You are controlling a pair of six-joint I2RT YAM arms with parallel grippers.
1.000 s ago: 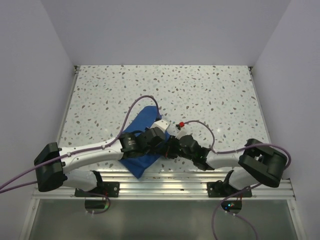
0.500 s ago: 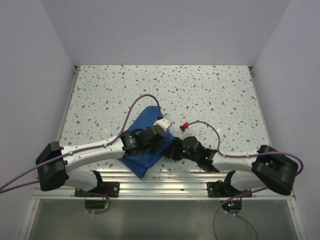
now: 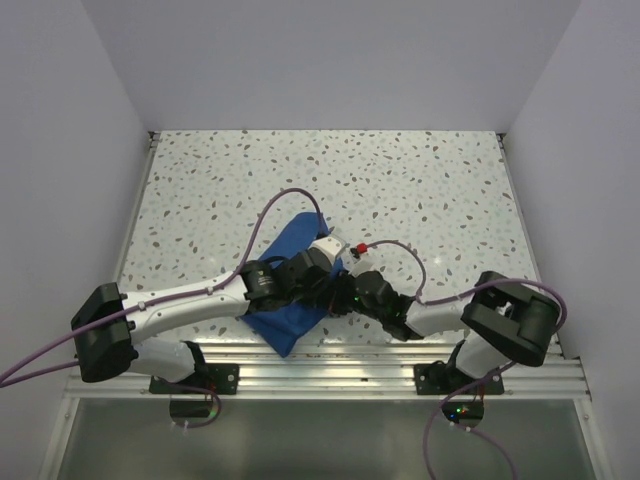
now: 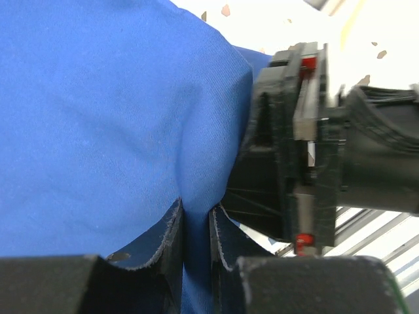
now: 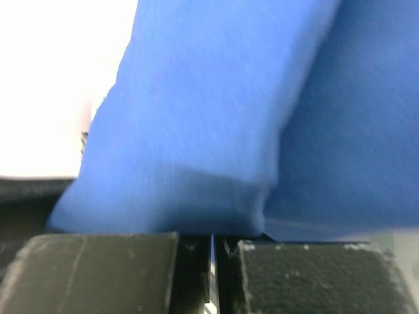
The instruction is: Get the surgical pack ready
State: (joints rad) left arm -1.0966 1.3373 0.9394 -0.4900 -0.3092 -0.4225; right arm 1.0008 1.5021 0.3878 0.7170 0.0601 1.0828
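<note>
The blue drape (image 3: 285, 312) lies bunched at the table's (image 3: 400, 180) near edge, with a fold clamped in the left tool (image 4: 196, 216). The right tool (image 5: 211, 241), fingers together, butts against the cloth. Its elbow has swung back inward, so folding probably continues. No tray or instruments show.

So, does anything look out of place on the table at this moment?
Yes. The blue drape is not spread flat. It lies bunched between the two arms, with a fold pinched in the left pincer, and its near corner reaches past the near edge of the table.
</note>
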